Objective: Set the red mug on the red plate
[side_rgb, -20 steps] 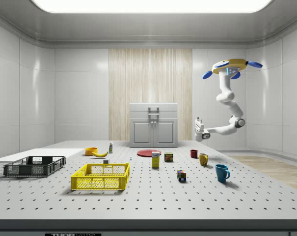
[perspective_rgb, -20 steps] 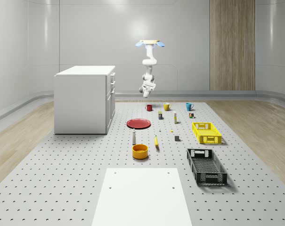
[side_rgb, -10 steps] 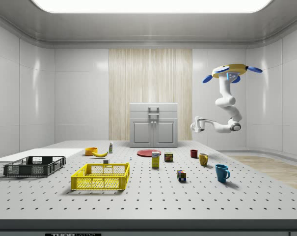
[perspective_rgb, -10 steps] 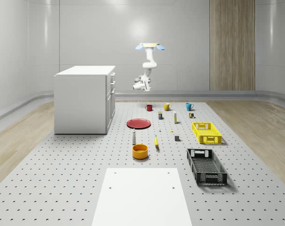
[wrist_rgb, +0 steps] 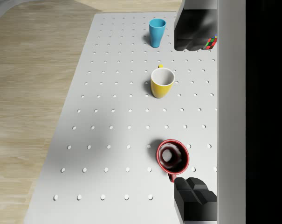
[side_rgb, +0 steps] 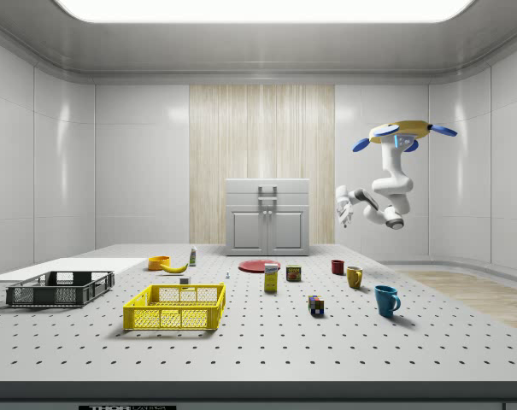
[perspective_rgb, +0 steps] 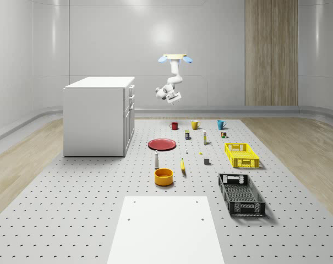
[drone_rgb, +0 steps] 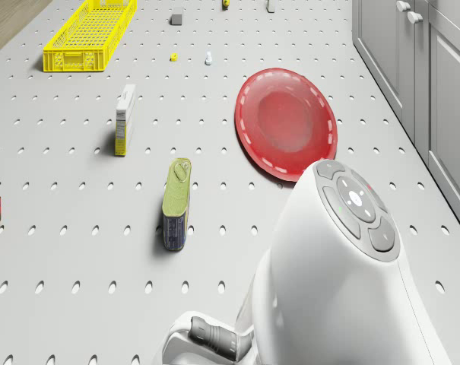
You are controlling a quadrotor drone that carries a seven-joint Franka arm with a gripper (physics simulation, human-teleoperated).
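Note:
The red mug [perspective_rgb: 174,126] stands upright near the far edge of the perforated table [perspective_rgb: 100,209], at the end of a row with a yellow mug [perspective_rgb: 194,125] and a blue mug [perspective_rgb: 221,124]. The red plate [perspective_rgb: 162,144] lies flat in front of it, nearer the cabinet. The drone [perspective_rgb: 175,56] hovers high above the table's far end. Its arm is folded up, and the gripper [perspective_rgb: 167,93] hangs well above the red mug. In the wrist view the gripper [wrist_rgb: 193,116] is open and holds nothing, with the red mug [wrist_rgb: 172,156] below near one fingertip [wrist_rgb: 194,199].
A white cabinet [perspective_rgb: 98,114] stands at the whole-scene view's left, close to the plate. A can [drone_rgb: 176,203], a slim box [drone_rgb: 124,119], a yellow crate [perspective_rgb: 241,154], a black crate [perspective_rgb: 241,193], an orange bowl [perspective_rgb: 163,176], a banana [perspective_rgb: 183,165] and a white board [perspective_rgb: 165,231] lie on the table.
The arm has folded upward, lifting the gripper higher above the mugs. The drone has sunk slightly. No object on the table has moved.

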